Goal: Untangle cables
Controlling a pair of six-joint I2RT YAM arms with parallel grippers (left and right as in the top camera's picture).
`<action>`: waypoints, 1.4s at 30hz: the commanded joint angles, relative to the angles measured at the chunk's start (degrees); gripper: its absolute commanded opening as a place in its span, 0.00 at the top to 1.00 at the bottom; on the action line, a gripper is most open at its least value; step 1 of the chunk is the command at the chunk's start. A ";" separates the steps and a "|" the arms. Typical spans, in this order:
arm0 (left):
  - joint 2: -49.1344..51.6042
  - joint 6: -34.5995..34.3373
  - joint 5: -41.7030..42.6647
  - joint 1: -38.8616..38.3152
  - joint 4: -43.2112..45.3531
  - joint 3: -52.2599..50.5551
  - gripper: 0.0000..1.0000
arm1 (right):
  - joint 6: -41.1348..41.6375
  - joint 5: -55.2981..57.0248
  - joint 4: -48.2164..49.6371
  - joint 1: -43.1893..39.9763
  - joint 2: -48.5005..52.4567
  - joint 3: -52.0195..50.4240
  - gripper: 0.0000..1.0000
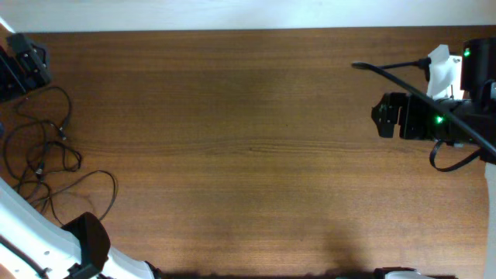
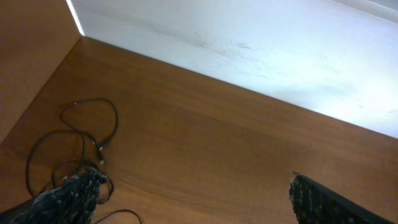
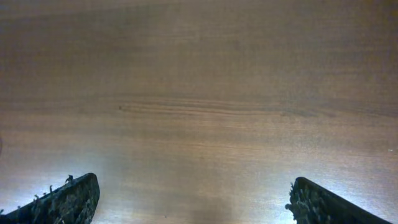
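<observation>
The cables (image 1: 46,151) are thin black cords lying in loose tangled loops at the far left of the wooden table. They also show in the left wrist view (image 2: 81,149), with a small plug (image 2: 101,162) in the middle of the loops. My left gripper (image 1: 91,235) is at the back left, near the loops. In its wrist view it (image 2: 193,202) is open and empty, with the left finger over the edge of the clump. My right gripper (image 1: 381,116) is far away at the right. In its own wrist view it (image 3: 196,202) is open and empty over bare wood.
My black left gripper is at the back left corner next to the cables. A thick black robot cable (image 1: 395,71) arcs over the right arm. A white wall (image 2: 249,43) runs along the table's far edge.
</observation>
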 commanded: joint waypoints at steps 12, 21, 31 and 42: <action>0.28 -0.57 0.79 -0.02 -0.02 -0.17 0.00 | -7.91 2.08 22.18 0.24 -7.91 -5.35 0.01; 0.28 -0.57 0.79 0.00 -0.02 -0.17 0.01 | -11.39 -1.60 61.24 -6.58 -38.42 -54.05 0.01; 0.28 -0.57 0.76 0.00 -0.02 -0.17 0.01 | -11.37 -2.29 86.01 -7.74 -76.39 -98.97 0.01; 0.28 -0.57 0.79 0.00 -0.02 -0.17 0.01 | -10.64 -4.44 87.10 -7.69 -81.99 -113.42 0.01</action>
